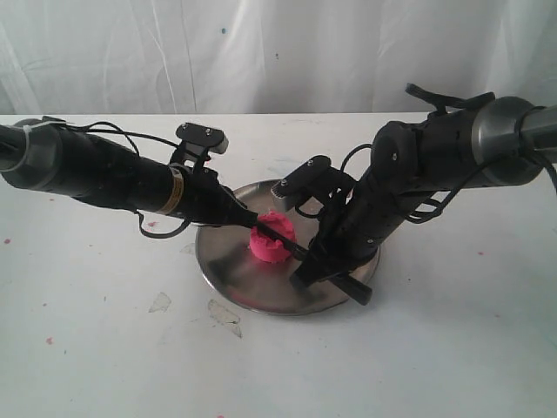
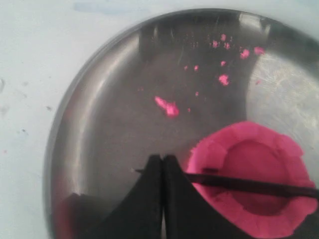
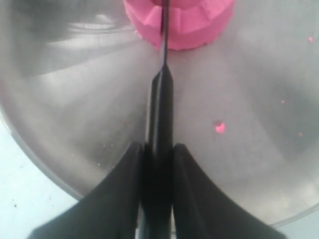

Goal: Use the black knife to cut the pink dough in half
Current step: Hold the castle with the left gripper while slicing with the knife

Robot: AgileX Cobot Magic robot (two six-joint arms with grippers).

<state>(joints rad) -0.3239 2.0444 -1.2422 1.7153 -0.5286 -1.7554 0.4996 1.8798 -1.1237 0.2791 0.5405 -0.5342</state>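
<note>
The pink dough [image 1: 271, 239] is one notched lump on the round steel plate [image 1: 233, 272]. My right gripper [image 1: 315, 266] is shut on the black knife [image 1: 352, 290] by its handle. In the right wrist view the knife [image 3: 160, 99] runs from the gripper [image 3: 158, 147] into a notch in the dough's [image 3: 192, 22] side. In the left wrist view the knife [image 2: 249, 185] lies across the top of the dough [image 2: 259, 152]. My left gripper [image 2: 163, 158] is shut and empty beside the dough, its fingers covering part of the blade near the tip. In the exterior view it [image 1: 251, 217] sits at the dough's left.
Small pink crumbs [image 2: 169, 107] [image 3: 219, 128] lie scattered on the plate [image 2: 109, 124] [image 3: 75, 109]. Two clear scraps [image 1: 224, 312] [image 1: 160, 302] rest on the white table in front of the plate. A white curtain hangs behind the table.
</note>
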